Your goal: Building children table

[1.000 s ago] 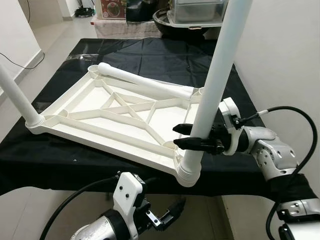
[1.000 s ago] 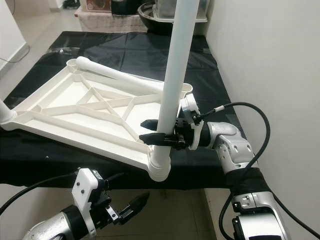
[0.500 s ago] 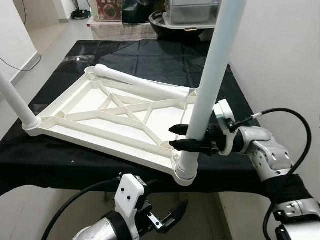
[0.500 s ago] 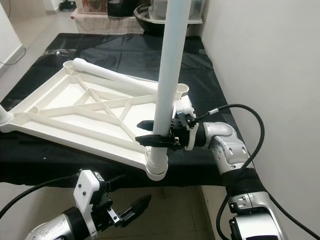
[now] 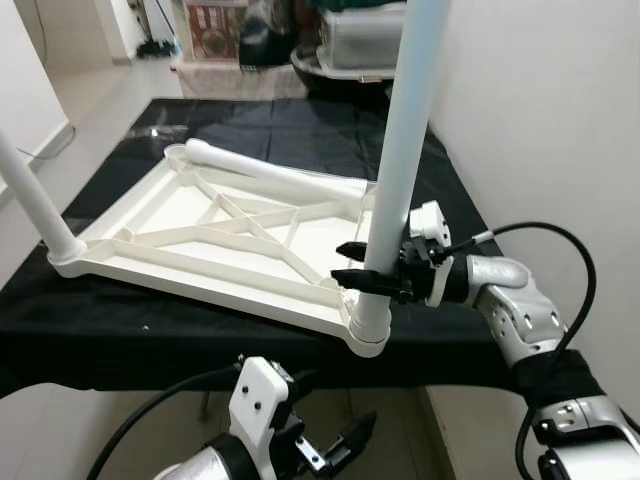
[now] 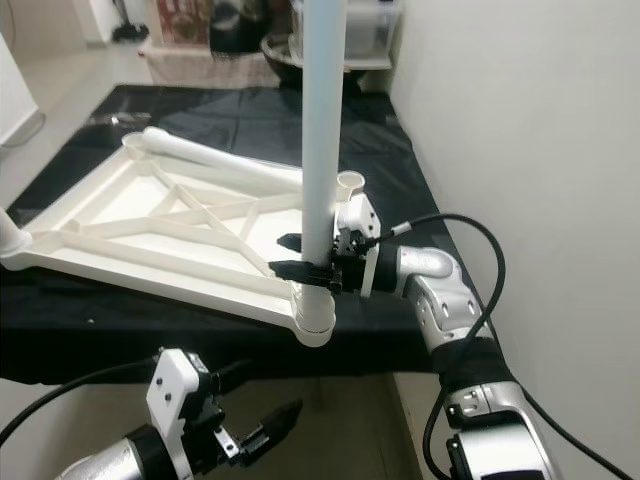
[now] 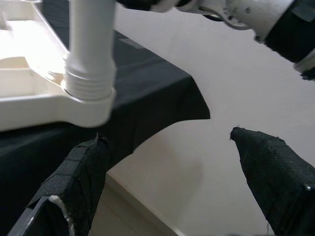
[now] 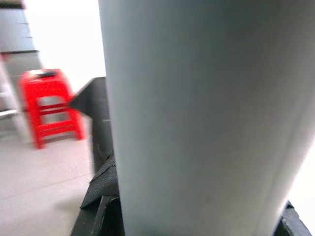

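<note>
The white tabletop lies upside down on the black cloth, its ribbed underside facing up, and everything here turns on the corner socket at its near right corner. Out of that socket rises the upright leg, its long axis close to vertical and leaning slightly away from the tabletop's centre as it climbs past the top of the view.

The right gripper is on that leg just above the socket — its two black fingers reach in level from the right, crosswise to the leg's axis, one on either side of the tube and closed against it. In the right wrist view the pale tube sits hard up against the lens, which fits a tight hold. So any push or twist to seat the leg has to run straight down that axis into the socket, I would judge, with the grip staying square to it.

The left gripper hangs roughly level with the socket, out past the near edge of the table, its fingers spread apart and holding nothing; its wrist view looks at the threaded collar and the socket between the two pads. It is the arm nearer the head cameras by a good way.

At the tabletop's far side a loose leg lies flat across the frame — and at the near left corner another leg stands fitted.
</note>
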Robot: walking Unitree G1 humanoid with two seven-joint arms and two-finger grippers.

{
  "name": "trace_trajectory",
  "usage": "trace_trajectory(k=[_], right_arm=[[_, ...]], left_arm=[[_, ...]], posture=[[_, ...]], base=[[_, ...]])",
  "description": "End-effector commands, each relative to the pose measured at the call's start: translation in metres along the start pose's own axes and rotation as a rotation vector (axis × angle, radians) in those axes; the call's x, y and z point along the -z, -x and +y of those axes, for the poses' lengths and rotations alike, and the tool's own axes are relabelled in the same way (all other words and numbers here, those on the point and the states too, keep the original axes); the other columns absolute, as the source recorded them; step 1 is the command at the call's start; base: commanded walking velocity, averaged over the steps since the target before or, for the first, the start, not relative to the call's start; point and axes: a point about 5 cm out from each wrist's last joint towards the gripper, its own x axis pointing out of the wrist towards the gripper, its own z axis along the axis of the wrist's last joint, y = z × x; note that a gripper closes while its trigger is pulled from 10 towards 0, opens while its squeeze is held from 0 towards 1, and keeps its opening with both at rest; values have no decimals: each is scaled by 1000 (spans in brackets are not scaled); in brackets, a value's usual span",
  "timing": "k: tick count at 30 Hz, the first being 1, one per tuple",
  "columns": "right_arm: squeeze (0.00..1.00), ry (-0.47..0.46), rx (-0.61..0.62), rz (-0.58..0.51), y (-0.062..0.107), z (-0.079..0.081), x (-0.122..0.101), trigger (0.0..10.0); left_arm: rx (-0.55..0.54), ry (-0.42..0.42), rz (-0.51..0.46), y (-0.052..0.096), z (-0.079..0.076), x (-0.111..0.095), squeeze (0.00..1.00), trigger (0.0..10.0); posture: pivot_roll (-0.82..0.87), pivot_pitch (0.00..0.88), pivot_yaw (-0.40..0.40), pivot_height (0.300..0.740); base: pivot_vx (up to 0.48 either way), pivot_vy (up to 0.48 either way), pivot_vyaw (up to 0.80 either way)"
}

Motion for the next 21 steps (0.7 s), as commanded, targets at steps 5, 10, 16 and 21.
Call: trace_trajectory(k=[5, 10, 16, 21], right_arm=[[0, -66, 252, 78, 3, -15, 23, 10000], [0, -110, 419, 84, 0, -24, 29, 10000], [0, -164, 729, 64, 3, -39, 34, 10000], [0, -202, 1003, 49, 10, -42, 39, 10000]], left_arm=[[7, -9, 8, 1, -2, 1, 0, 10000], [5, -9, 8, 0, -2, 1, 0, 10000], [0, -11, 6, 0, -1, 1, 0, 10000], [-2, -12, 6, 0, -1, 1, 0, 10000]], posture=[[108, 160, -35, 740], [107, 168, -37, 740], [109, 169, -37, 740], [103, 169, -36, 740]], base=[[0, 0, 0], [0, 0, 0], [0, 0, 0], [0, 0, 0]])
